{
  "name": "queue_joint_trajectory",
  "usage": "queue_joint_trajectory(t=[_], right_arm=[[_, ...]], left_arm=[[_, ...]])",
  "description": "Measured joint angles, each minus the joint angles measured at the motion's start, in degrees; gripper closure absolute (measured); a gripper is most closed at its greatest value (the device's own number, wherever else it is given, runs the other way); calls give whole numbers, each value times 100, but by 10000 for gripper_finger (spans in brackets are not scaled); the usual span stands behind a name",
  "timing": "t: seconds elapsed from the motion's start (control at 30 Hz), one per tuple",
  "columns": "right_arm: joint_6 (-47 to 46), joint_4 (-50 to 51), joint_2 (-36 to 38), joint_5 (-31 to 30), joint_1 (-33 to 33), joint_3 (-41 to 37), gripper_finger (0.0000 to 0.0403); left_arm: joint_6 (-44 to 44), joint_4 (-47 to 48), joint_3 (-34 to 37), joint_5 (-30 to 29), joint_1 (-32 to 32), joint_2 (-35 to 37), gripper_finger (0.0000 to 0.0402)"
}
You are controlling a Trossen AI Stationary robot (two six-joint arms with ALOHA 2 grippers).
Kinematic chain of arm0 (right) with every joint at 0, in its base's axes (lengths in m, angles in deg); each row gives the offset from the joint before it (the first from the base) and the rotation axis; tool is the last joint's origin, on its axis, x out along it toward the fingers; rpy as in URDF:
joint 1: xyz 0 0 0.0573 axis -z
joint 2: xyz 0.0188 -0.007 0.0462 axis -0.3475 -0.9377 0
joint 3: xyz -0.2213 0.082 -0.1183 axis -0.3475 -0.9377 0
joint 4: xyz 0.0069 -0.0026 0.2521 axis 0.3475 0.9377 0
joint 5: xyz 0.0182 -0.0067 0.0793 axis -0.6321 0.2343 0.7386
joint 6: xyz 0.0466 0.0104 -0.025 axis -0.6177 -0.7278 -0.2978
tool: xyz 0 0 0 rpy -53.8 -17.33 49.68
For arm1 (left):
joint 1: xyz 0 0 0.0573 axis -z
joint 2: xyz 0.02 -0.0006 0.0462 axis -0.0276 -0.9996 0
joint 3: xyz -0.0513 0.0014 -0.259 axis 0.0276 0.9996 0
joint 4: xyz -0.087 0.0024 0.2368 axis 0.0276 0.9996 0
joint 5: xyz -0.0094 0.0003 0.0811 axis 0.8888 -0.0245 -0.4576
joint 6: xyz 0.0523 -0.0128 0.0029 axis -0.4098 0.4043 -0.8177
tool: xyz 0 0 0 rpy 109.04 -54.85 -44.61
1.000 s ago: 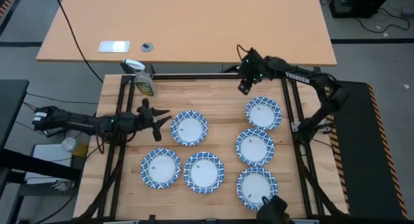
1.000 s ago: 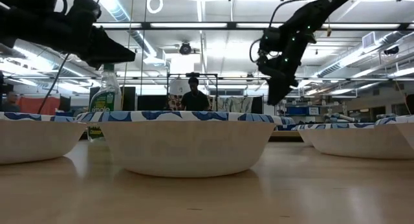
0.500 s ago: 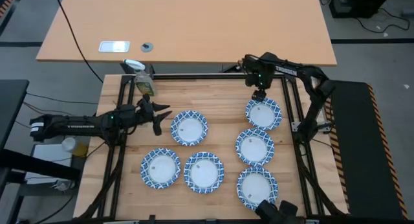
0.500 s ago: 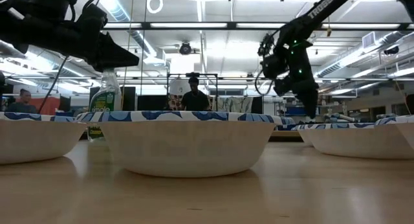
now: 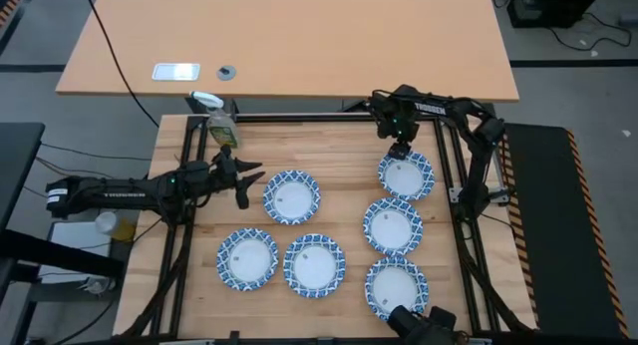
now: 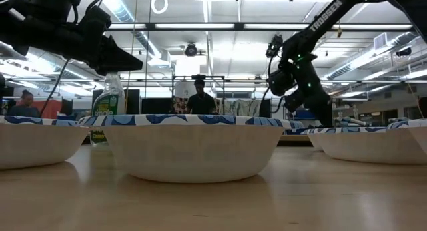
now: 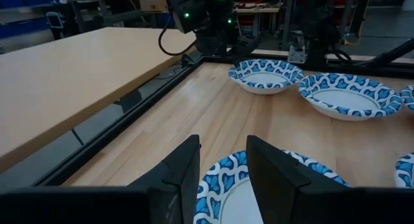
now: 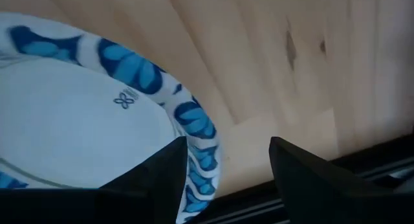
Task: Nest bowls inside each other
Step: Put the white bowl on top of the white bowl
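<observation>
Six blue-rimmed bowls stand apart on the wooden table, base down. My right gripper (image 5: pixel 401 154) (image 6: pixel 325 117) points steeply down over the far rim of the far-right bowl (image 5: pixel 407 177). It is open. In the right wrist view one finger (image 8: pixel 162 179) stands over the bowl's inside and the other (image 8: pixel 304 179) outside its rim (image 8: pixel 197 123); I see no touch. My left gripper (image 5: pixel 249 179) (image 7: pixel 223 166) hangs level and open above the table, just left of the centre-left bowl (image 5: pixel 292 196) (image 7: pixel 226 185). The other bowls (image 5: pixel 392 225) (image 5: pixel 396 288) (image 5: pixel 314 265) (image 5: pixel 248 258) lie nearer.
A green-labelled spray bottle (image 5: pixel 221 126) (image 6: pixel 107 105) stands at the table's far left corner. A black metal frame (image 5: pixel 299 119) runs along the far edge, close behind my right gripper. Bare wood (image 5: pixel 339 161) lies between the two far bowls. A person (image 6: pixel 200 101) stands in the room beyond.
My right gripper has come down toward the far rim of the far-right bowl and tipped from slanting to pointing steeply down. The bowls have kept still.
</observation>
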Motion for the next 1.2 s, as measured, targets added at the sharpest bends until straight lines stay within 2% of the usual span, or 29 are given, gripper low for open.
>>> queue_joint_trajectory(t=[0.33,0.6,0.9,1.03,1.2], right_arm=[[-35,-95,-25,299,-11,-355,202],[-111,-449,-25,290,-11,-662,242],[128,-480,-23,749,30,-662,292],[288,-478,-23,1124,100,-628,305],[282,-401,-23,1194,196,-331,315]], left_arm=[[2,44,0,0,4,0,271],[2,39,0,-2,4,0,271],[26,37,0,0,4,2,271],[35,25,0,0,4,51,271],[71,40,0,0,4,269,271]])
